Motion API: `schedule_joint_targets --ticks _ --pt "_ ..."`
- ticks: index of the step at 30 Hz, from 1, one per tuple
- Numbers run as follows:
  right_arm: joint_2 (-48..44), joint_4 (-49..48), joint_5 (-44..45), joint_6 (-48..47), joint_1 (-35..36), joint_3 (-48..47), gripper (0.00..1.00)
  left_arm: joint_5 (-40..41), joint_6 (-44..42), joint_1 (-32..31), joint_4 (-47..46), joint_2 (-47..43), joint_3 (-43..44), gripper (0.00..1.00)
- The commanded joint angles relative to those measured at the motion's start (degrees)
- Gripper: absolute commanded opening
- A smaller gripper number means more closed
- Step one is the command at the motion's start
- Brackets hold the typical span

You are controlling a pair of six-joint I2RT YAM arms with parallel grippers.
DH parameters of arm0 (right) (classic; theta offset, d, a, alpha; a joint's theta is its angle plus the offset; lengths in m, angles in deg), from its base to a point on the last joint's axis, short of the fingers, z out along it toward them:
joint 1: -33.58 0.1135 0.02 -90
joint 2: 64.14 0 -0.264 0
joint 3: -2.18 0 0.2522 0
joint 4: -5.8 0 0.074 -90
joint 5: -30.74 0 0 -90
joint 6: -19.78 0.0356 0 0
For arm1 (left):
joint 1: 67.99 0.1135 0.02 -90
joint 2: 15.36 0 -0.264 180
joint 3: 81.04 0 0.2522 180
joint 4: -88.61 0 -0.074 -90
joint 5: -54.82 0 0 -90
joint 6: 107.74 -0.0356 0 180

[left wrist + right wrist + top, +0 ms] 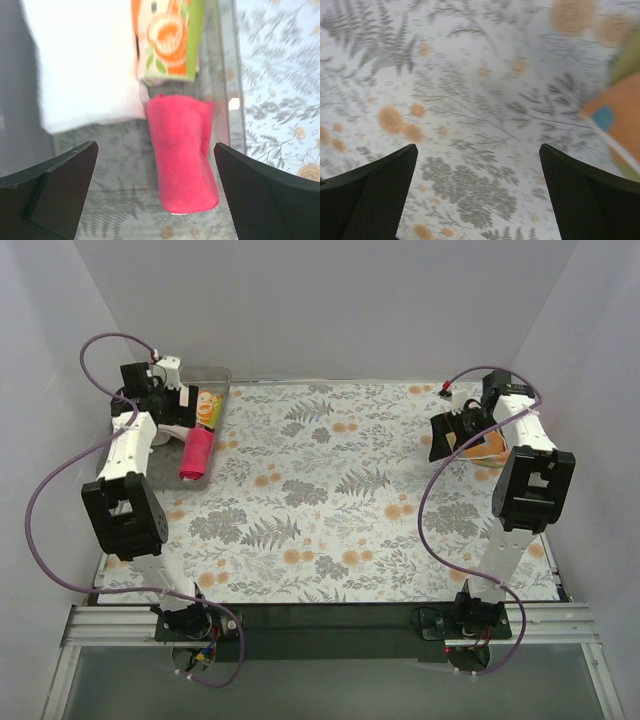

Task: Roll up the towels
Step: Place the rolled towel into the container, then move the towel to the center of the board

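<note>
A rolled magenta-red towel (182, 155) lies in the clear plastic bin (231, 75), and it also shows from above (196, 455). My left gripper (156, 150) hovers over it, open, the fingers standing clear of the roll on either side. Behind it are an orange-and-green patterned towel (167, 40) and a white towel (85, 65). At the far right, my right gripper (477, 150) is open above the floral covering with nothing between its fingers. An orange towel (620, 120) lies just to its right, partly hidden by the arm in the top view (487, 448).
The bin (222, 380) sits at the table's far left corner, against the wall. The grey-and-orange floral covering (340, 500) spreads over the whole table. Purple cables (440, 510) loop beside both arms.
</note>
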Motion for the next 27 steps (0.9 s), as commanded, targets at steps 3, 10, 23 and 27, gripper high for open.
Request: schedule_joint_targets --ticks 3,10,23,27 --pt "-1.02 -13.6 22.17 5.76 -1.64 -6.42 0.98 -1.77 -8.84 -4.71 -2.97 -9.45 3.65 0.98" --pt "12.07 -15.01 27.81 6.65 -2.44 -15.48 0.9 1.75 -12.63 -9.9 -1.83 -13.5 1.45 0.98" --pt "16.84 -15.9 18.37 4.71 -2.7 -8.65 0.45 2.11 -12.1 -10.17 2.48 -15.61 3.3 0.98" --pt "12.27 -14.76 8.06 4.62 -0.86 0.75 0.01 -0.53 -11.49 -10.08 2.65 -15.96 1.98 0.98"
